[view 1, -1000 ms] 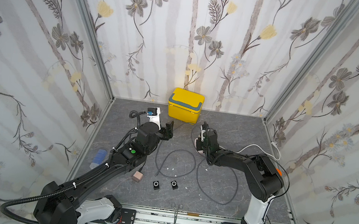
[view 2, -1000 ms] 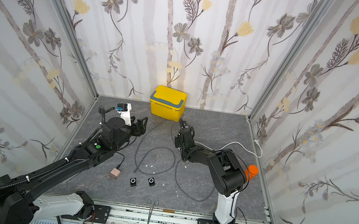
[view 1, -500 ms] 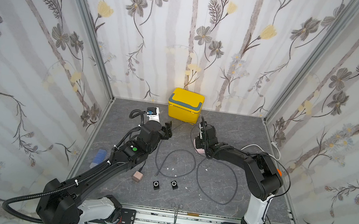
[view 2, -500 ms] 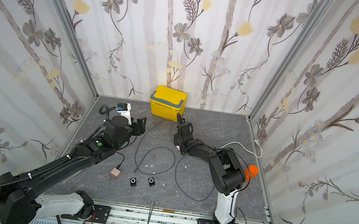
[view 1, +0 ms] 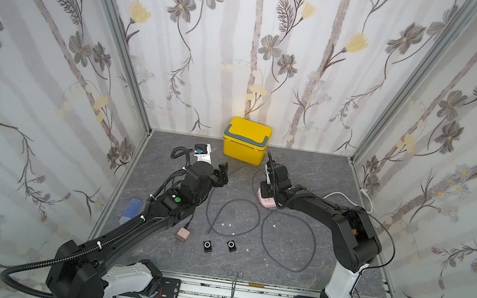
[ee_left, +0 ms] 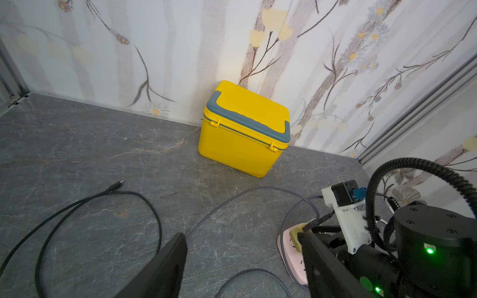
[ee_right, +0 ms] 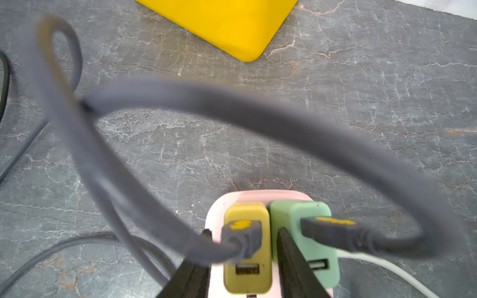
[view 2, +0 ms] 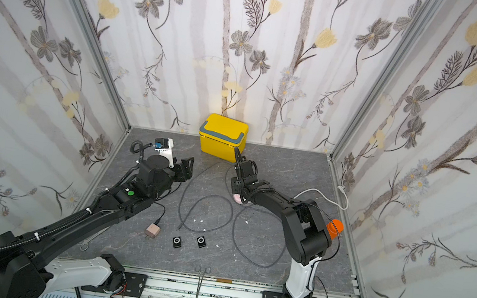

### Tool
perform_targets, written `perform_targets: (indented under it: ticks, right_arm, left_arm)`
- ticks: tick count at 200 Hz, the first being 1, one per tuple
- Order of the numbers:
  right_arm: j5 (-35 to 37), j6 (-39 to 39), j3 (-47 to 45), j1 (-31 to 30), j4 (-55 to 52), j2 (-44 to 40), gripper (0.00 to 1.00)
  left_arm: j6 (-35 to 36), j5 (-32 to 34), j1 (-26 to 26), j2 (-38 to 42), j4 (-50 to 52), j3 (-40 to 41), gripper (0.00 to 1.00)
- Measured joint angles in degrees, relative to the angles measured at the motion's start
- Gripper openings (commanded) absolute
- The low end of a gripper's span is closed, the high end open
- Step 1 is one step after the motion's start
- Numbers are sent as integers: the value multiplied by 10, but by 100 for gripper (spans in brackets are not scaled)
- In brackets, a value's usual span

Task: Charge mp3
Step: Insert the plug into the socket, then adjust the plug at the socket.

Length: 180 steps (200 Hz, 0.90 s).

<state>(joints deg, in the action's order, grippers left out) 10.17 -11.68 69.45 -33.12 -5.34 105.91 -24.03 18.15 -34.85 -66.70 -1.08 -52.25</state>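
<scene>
Flowered wallpaper closes the cell on three sides, and everything lies on the grey marbled floor (view 1: pixel 306 172). At the front edge, side by side, are the first mp3 player (view 1: pixel 207 246) and the second mp3 player (view 1: pixel 231 245). Both grippers are far back, near the yellow box (view 1: pixel 245 144), so the players lie well apart from them, on the side of the robot bases.

The right gripper (ee_right: pixel 244 231) stands over the pink power strip (ee_right: pixel 258 194). Its jaws are parted and straddle the yellow adapter (ee_right: pixel 247 281); a gap shows on one side, so I judge there is no grip. A green adapter (ee_right: pixel 291 211) sits just beside it, and each adapter carries a grey USB cable.

The left gripper (view 1: pixel 223 175) has its jaws wide apart and empty. Ahead of them, toward the box, a free cable plug (ee_left: pixel 116 185) lies on the floor, slantwise to the jaws. I cannot tell which adapter this cable comes from. The plug is nearer to the left arm, which is also the free one.
</scene>
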Motion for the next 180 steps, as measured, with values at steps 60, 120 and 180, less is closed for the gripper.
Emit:
perform_targets:
  ticks: [60,120,180]
  right_arm:
    - [-4,-9,-26,0,1,-45,40]
    - [7,-13,-28,5,3,-33,40]
    - [9,-12,-32,17,13,-33,40]
  left_arm:
    - [-2,-4,0,-3,2,0,74]
    - [-4,-4,0,-7,9,0,74]
    - [-15,-4,0,-21,15,-7,74]
